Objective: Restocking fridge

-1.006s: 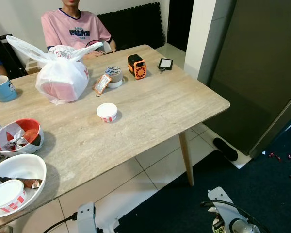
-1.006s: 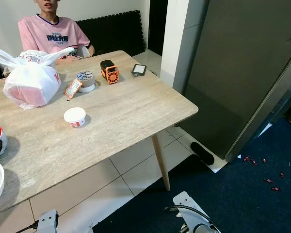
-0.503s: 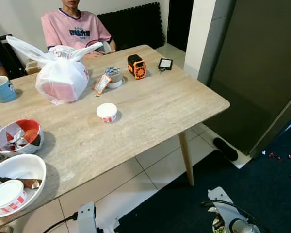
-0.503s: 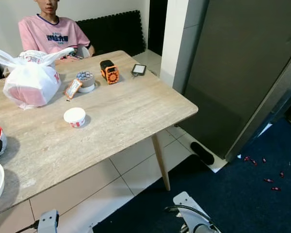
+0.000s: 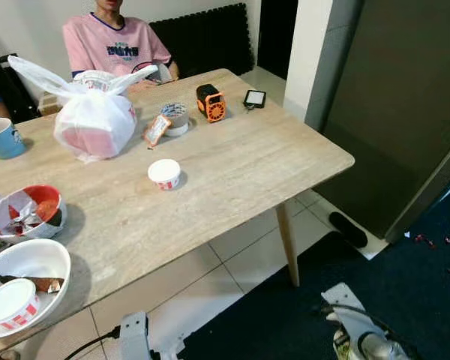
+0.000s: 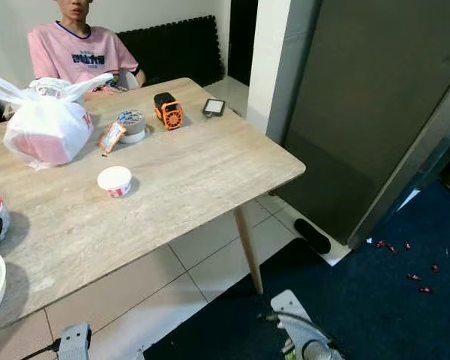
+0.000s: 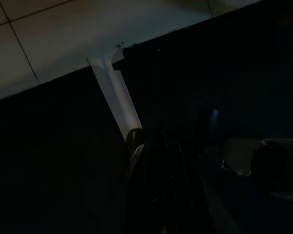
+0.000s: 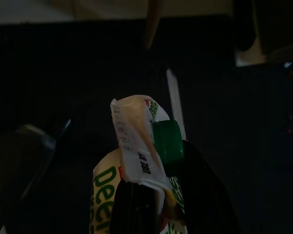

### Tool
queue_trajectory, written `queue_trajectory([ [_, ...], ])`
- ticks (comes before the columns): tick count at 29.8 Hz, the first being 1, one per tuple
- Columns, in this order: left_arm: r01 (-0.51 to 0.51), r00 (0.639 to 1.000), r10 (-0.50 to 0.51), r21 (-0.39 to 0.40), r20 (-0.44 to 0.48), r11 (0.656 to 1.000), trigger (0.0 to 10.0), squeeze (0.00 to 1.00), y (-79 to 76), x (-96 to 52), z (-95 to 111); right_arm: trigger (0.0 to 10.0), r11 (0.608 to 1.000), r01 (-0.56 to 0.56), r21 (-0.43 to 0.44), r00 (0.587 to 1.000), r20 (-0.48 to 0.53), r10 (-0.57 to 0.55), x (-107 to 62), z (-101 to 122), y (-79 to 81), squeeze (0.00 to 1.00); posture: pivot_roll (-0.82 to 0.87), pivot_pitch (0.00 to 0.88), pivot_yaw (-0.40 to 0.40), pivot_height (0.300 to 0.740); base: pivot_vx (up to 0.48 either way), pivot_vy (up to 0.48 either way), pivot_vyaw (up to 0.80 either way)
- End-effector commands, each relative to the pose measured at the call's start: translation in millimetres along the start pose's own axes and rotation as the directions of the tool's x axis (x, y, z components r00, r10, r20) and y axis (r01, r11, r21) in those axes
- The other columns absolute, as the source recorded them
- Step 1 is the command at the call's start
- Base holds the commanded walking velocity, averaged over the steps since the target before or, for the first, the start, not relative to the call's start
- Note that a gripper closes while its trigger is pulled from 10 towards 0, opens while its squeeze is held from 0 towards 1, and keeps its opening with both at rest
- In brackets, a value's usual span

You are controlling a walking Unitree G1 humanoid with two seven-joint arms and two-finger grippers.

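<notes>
Left eye view: the table (image 5: 232,169) carries a white bag (image 5: 94,124), a small cup (image 5: 164,173), a tape roll (image 5: 175,116), an orange gadget (image 5: 211,103) and a phone (image 5: 254,98), with bowls (image 5: 19,281) at the near left edge. A person in a pink shirt (image 5: 116,45) sits at the far side. The fridge (image 5: 405,112), a dark slab on the right, has its door shut. Against the pictures a second ago the whole scene sits almost exactly where it was, so the head has held still; nothing on the table has moved. The right arm's wrist (image 5: 364,341) sits a touch further right than before.

Right eye view: the same scene. The wrist looks blurred, so the arm is probably moving. The approach to the fridge looks barely begun.

Left wrist view: very dark. The left gripper (image 7: 158,161) hangs over dark carpet beside pale tiles; whether its fingers are parted cannot be told.

Right wrist view: the right gripper (image 8: 161,204) is closed on a pouch (image 8: 136,146) with green lettering and a green cap, carried low over the carpet.
</notes>
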State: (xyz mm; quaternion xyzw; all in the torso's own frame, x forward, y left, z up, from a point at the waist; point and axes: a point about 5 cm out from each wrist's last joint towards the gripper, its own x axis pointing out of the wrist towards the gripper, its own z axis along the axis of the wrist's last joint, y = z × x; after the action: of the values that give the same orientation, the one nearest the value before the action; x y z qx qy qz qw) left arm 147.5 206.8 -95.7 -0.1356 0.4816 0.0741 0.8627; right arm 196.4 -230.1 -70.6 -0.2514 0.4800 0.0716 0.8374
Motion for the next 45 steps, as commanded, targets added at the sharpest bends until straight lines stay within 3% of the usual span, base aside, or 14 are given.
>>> queue_trajectory([
  [1,-0.014,1.0,0.014,0.021,-0.015,1.0,10.0,0.0,7.1,-1.7,-1.4,8.3,1.0,-0.005,0.023,1.0,0.019,0.004,0.2,3.0,1.0,0.0,-0.01,0.0,0.017,0.74,0.0,0.0,0.0],
  [3,-0.014,1.0,0.014,0.021,-0.015,1.0,10.0,0.0,7.1,-1.7,-1.4,8.3,1.0,-0.005,0.023,1.0,0.019,0.004,0.2,3.0,1.0,0.0,-0.01,0.0,0.017,0.74,0.0,0.0,0.0],
  [4,-0.013,1.0,0.014,0.023,-0.017,1.0,10.0,0.0,6.7,-1.6,-1.8,0.0,1.0,-0.013,0.027,1.0,0.023,0.012,0.2,2.9,2.8,0.0,-0.01,0.0,0.017,0.74,0.0,0.0,0.0],
  [6,-0.012,1.0,0.013,0.023,-0.019,1.0,10.0,0.0,6.1,-1.6,-2.6,0.0,0.999,-0.023,0.025,1.0,0.021,0.023,0.1,1.3,5.9,0.0,-0.01,0.0,0.014,0.74,0.0,0.0,0.0],
  [7,-0.012,1.0,0.012,0.021,-0.021,1.0,10.0,0.0,5.8,-1.7,-3.6,7.6,0.999,-0.026,0.023,1.0,0.014,0.025,-0.1,-1.0,8.0,0.0,-0.01,0.0,0.015,0.74,0.0,0.0,0.0],
  [8,-0.011,1.0,0.012,0.019,-0.022,1.0,10.0,0.0,5.4,-1.7,-4.6,10.0,0.999,-0.025,0.023,1.0,0.01,0.024,-0.2,-2.7,9.2,0.0,-0.01,0.0,0.015,0.74,0.0,0.0,0.0],
  [45,-0.003,1.0,0.003,0.004,-0.014,1.0,10.0,0.0,-0.3,0.1,-1.7,10.0,0.997,-0.063,0.045,0.998,0.009,0.063,0.0,-1.8,23.2,0.0,-0.03,0.0,0.024,0.74,0.0,0.0,0.0],
])
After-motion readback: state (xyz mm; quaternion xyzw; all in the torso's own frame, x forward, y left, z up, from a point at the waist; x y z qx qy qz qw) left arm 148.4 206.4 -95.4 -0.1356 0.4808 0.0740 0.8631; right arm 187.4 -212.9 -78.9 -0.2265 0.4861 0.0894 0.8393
